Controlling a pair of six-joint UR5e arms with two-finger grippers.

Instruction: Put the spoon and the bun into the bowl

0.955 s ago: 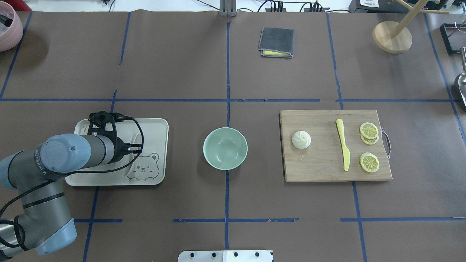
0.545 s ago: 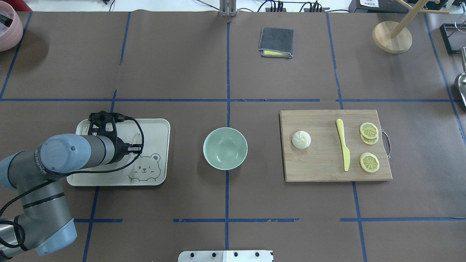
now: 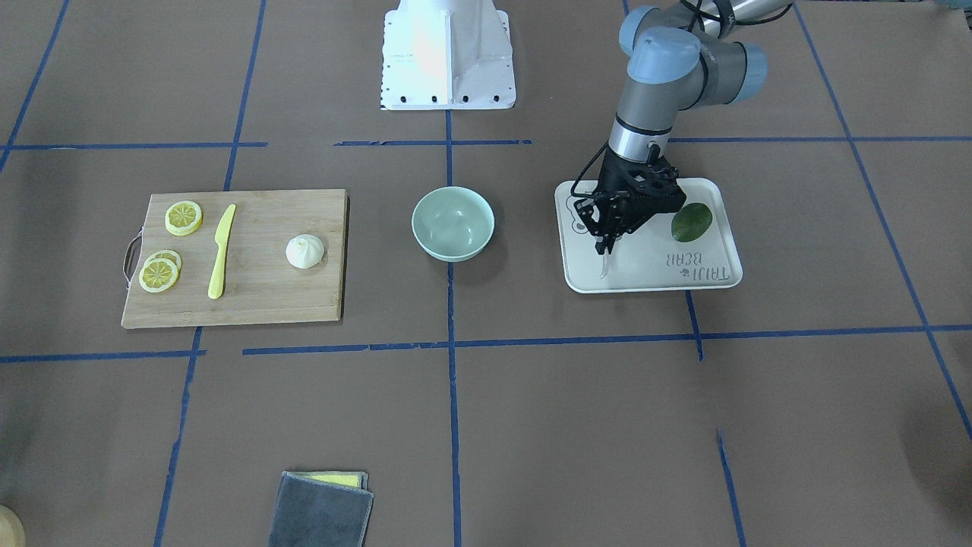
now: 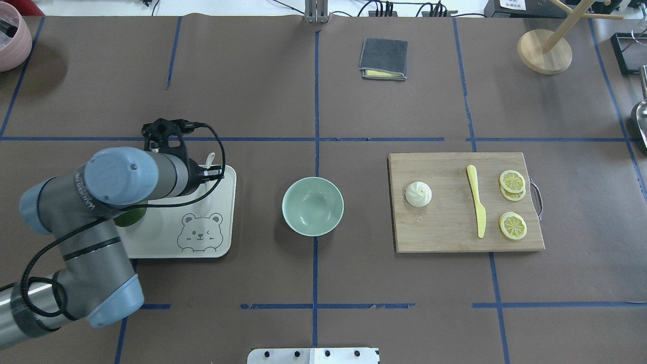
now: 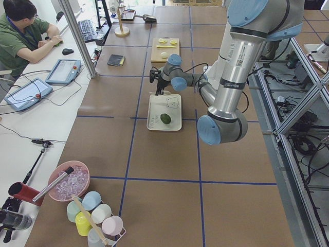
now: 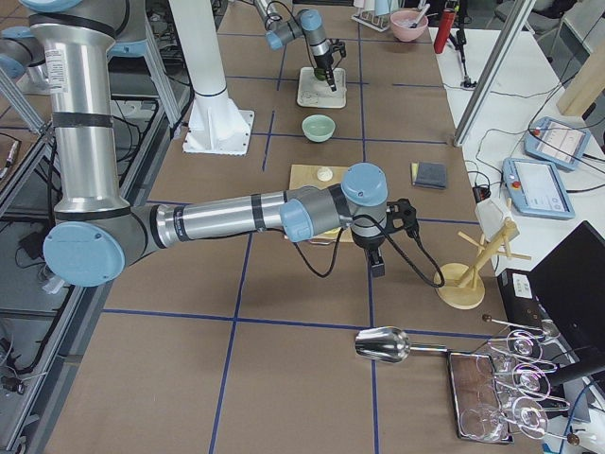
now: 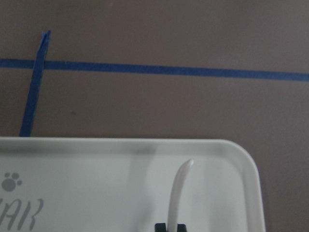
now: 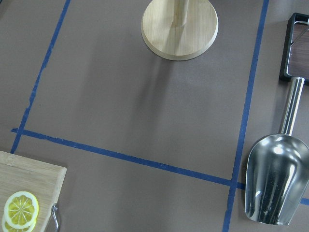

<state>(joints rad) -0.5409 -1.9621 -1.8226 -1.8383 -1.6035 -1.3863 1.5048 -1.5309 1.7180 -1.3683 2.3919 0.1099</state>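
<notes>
Left gripper (image 3: 607, 245) was pinched on the spoon (image 4: 210, 160) | since half a sec earlier the arm had swung up toward the tray's (image 4: 162, 237) far edge, spoon riding along | green fruit (image 3: 691, 220) now uncovered | bun (image 4: 418, 194) stayed on the cutting board (image 4: 445, 227), bowl (image 4: 313, 206) unmoved | right gripper (image 6: 377, 270): couldn't tell its state

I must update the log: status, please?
Left gripper shut on spoon, above tray. Right gripper: jaws unclear. Bun on cutting board; bowl empty. Nothing between spoon and bowl.
</notes>
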